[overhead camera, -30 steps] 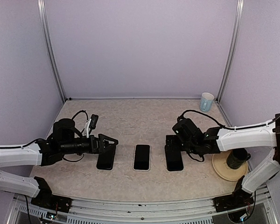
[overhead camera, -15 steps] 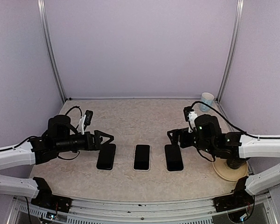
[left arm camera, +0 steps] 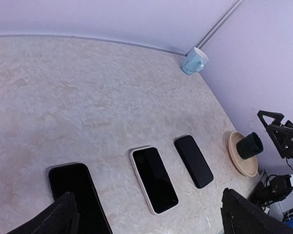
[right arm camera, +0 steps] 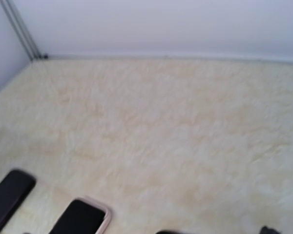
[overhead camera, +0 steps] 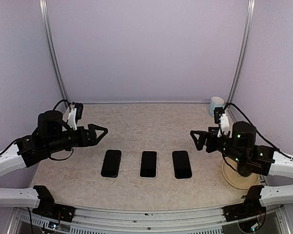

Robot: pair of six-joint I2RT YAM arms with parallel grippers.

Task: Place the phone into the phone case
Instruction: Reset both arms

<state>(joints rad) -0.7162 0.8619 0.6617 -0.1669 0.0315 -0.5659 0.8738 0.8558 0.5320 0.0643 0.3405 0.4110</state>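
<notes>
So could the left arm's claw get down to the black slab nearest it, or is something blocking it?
Probably yes. The left claw hovers open, raised near the black slab, which lies flat, apart from the white-rimmed phone beside it. Nothing stands between claw and slab.

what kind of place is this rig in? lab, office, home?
Probably a lab robot cell: bare lilac panels on aluminium posts, left arm and right arm bolted at the table's near edge, three phones or cases in a neat row.
</notes>
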